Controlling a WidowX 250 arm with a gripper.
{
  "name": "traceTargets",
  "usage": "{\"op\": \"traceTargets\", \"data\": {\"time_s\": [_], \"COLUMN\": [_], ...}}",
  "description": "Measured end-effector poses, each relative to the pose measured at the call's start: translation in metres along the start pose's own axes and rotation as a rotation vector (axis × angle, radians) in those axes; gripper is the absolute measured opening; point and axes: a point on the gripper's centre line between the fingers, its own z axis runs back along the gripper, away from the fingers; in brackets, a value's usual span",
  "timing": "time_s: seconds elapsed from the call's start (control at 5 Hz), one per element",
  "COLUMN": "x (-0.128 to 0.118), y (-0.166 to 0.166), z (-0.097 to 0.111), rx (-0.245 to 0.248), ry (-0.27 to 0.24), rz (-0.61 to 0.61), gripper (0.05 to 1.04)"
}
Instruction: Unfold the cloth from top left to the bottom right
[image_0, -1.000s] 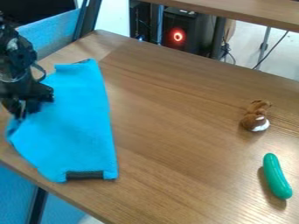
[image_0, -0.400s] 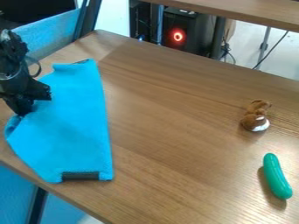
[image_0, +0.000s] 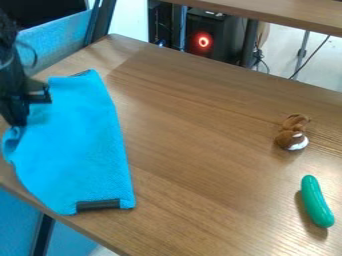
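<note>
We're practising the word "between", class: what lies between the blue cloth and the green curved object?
Bare brown tabletop, shown in the camera view, lies between the blue cloth and the green curved object.

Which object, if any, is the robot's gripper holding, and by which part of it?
Probably the blue cloth: the gripper meets its bunched edge at the picture's left, though the grip itself cannot be made out.

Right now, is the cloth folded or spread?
Not fully spread: the cloth lies mostly flat, but its left edge curls by the hand.
</note>
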Motion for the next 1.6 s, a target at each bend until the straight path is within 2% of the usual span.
{"op": "traceTargets", "data": {"time_s": [0.4,0.6,0.8,1.0,1.2,1.4,1.6], "x": [-0.008,-0.007,-0.004,0.003,0.008,0.004,0.006], "y": [-0.043,-0.067,-0.086,-0.107,-0.132,-0.159,-0.184], "z": [0.016,0.021,0.027,0.036,0.032,0.011,-0.018], "rx": [0.038,0.065,0.051,0.007,-0.026,-0.052,-0.017], "ry": [0.081,0.073,0.076,0.066,0.079,0.079,0.059], "rz": [-0.055,-0.053,-0.047,-0.039,-0.047,-0.117,-0.156], "gripper": [0.055,0.055,0.055,0.055,0.055,0.055,0.055]}}
